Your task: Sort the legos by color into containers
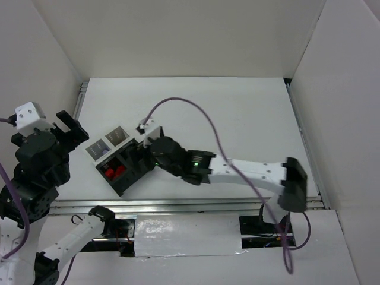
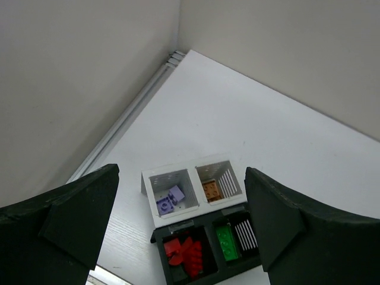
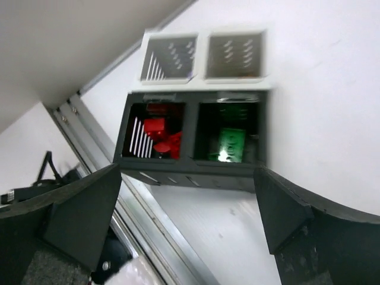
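Box (image 2: pixel 194 184) sits on the white surface (image 1: pixel 237 113), left of centre and toward the near edge, turned askew to the edges; four square cells in two rows.

Pale compartments (image 3: pixel 200 56) form the far-left row, black compartments (image 3: pixel 191 133) the row nearer my bases.

Contents, read from the left wrist view:
- left pale cell: two lilac bricks (image 2: pixel 169 200), touching, one tipped up;
- right pale cell: one orange brick (image 2: pixel 212 190), flat, studs up;
- black cell below the lilac: red bricks (image 2: pixel 184 252), several in a jumbled heap, count uncertain;
- black cell beside it: one green brick (image 2: pixel 225 240), studs up.

My right gripper (image 3: pixel 189 172) hangs above the black row, looking down into it; its fingers (image 3: pixel 77 214) stand wide apart with nothing between them; it holds nothing and is clear of the box in its own view.

My left gripper (image 2: pixel 181 173) is raised at the left side of the surface, well apart from the box; jaws spread wide, empty, touching nothing.

Green brick: long axis runs from the black row toward the pale row, roughly in line with its cell walls; in the right wrist view it catches glare and looks slightly tilted.

Orange brick: too small to judge its axis.
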Motion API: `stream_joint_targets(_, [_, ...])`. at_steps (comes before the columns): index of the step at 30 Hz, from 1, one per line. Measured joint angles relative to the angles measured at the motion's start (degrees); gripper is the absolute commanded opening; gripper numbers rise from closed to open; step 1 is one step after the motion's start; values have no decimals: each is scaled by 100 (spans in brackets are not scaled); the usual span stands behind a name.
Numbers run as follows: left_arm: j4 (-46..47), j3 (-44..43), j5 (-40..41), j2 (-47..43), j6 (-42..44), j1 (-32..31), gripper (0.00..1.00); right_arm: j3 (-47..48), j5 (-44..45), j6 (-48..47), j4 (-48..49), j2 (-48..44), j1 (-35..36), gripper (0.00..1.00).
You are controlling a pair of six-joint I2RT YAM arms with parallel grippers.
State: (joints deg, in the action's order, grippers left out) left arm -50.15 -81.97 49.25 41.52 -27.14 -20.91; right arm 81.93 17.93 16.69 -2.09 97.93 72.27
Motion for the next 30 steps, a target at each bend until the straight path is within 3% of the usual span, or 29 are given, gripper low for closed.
stream_joint_targets(7, [-245,356,-1021,-763,667,0,100,-85,2094,-90,-1731,-3469,730,100])
stream_joint_targets(12, [-619,380,-1261,-1635,885,0,99,433,2999,315,-3377,-5095,737,100])
stream_joint_targets(22, [-1180,2,-1231,-2299,750,-2,100,2090,3716,1213,-6426,-5941,734,100])
stream_joint_targets(30, [-1276,361,-1204,-2524,610,-9,99,2031,3746,1443,-7132,-6907,680,100])
